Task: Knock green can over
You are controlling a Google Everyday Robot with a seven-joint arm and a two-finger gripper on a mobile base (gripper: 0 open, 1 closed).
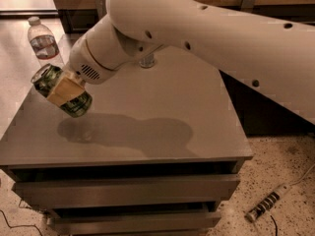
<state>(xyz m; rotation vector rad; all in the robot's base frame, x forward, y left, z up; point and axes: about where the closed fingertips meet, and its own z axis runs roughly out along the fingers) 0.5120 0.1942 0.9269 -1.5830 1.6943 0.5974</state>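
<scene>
The green can [76, 105] is dark green with a silver top. It hangs tilted in the air, top pointing up-left, above the left part of the grey table [197, 112]. My gripper [64, 90] is shut on the can's middle, and a tan finger pad [63, 88] lies across its side. The can's shadow falls on the tabletop below it. The big white arm reaches in from the upper right.
A clear water bottle [43, 38] stands at the table's back left corner. The base of a slim silver can [146, 61] shows behind the arm at the back. Drawers [128, 190] are under the tabletop. A power strip [266, 208] lies on the floor at right.
</scene>
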